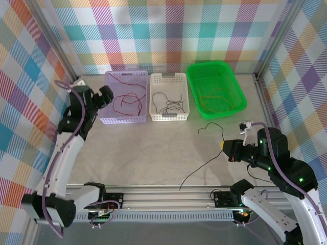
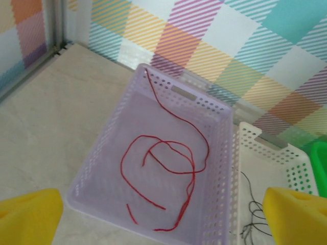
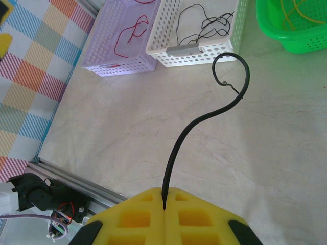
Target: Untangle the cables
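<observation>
- On the white basket's (image 1: pixel 168 117) near wall sits a small grey tab (image 3: pixel 186 49); I can't tell whether it carries any writing.
- Inside the white basket the black cables (image 1: pixel 168 104) lie in a loose tangle, too fine for me to count the strands.
- Just right of the white basket is the green tray (image 1: pixel 192 84). The orange-yellow cables (image 1: pixel 217 97) in it are faint against the green.
- Right against the white basket's left side is the lilac basket (image 2: pixel 99 153). In it a red cable (image 2: pixel 122 163) loops, with its tail running toward the far wall.
- My left tool (image 2: pixel 163 217) hangs over the lilac basket, fingers spread wide.
- My right tool (image 3: pixel 163 204) is pinched tight on a black cable (image 3: pixel 176 148), nearer me than the white basket and to its right.
- That cable hangs diagonally in the air, from the near side up to the tool. Past the tool its end hooks back toward the white basket.
</observation>
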You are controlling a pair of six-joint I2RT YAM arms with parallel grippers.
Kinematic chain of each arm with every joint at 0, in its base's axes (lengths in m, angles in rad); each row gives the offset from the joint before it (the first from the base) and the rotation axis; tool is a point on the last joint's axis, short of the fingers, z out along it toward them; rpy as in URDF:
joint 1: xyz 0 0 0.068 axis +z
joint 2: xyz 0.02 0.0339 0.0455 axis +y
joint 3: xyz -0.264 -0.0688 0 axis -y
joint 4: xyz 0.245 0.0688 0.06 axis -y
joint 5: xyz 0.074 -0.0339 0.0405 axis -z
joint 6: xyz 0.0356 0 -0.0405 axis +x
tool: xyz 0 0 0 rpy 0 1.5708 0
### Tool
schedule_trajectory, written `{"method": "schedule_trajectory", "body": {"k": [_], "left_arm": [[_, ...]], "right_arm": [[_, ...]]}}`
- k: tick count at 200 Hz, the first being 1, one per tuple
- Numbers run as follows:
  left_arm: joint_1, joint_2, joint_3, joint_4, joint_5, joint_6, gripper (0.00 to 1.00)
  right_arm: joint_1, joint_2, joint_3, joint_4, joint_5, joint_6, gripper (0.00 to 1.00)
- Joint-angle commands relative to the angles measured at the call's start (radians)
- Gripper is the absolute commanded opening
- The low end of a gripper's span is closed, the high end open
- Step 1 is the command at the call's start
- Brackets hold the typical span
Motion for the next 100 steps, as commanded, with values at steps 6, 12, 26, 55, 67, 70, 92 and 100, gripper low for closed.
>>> {"method": "schedule_trajectory", "body": {"k": [6,12,26,55,67,70,92,100], "left_arm": [[-0.005,-0.142,-0.155,0.162,-0.094,-0.002,1.0],[-0.008,-0.164,-0.185,0.185,-0.099,-0.004,1.0],[-0.018,-0.191,-0.253,0.248,-0.109,-0.004,1.0],[-0.036,-0.204,-0.352,0.366,-0.096,0.014,1.0],[-0.048,-0.198,-0.345,0.354,-0.123,0.038,1.0],[-0.053,-0.197,-0.344,0.35,-0.128,0.037,1.0],[-0.089,-0.187,-0.36,0.359,-0.131,0.044,1.0],[-0.098,-0.187,-0.366,0.372,-0.145,0.067,1.0]], "right_arm": [[-0.006,0.006,0.042,-0.019,0.007,-0.006,0.0],[-0.005,0.011,0.045,-0.016,0.006,-0.007,0.0],[-0.006,0.023,0.053,-0.006,-0.001,-0.009,0.0],[-0.006,0.06,0.063,0.038,-0.052,-0.016,0.0],[-0.006,0.087,0.082,0.044,-0.055,-0.012,0.0],[-0.006,0.095,0.087,0.045,-0.055,-0.01,0.0],[-0.006,0.148,0.13,0.066,-0.058,-0.003,0.0],[-0.006,0.169,0.149,0.072,-0.066,-0.002,0.0]]}}
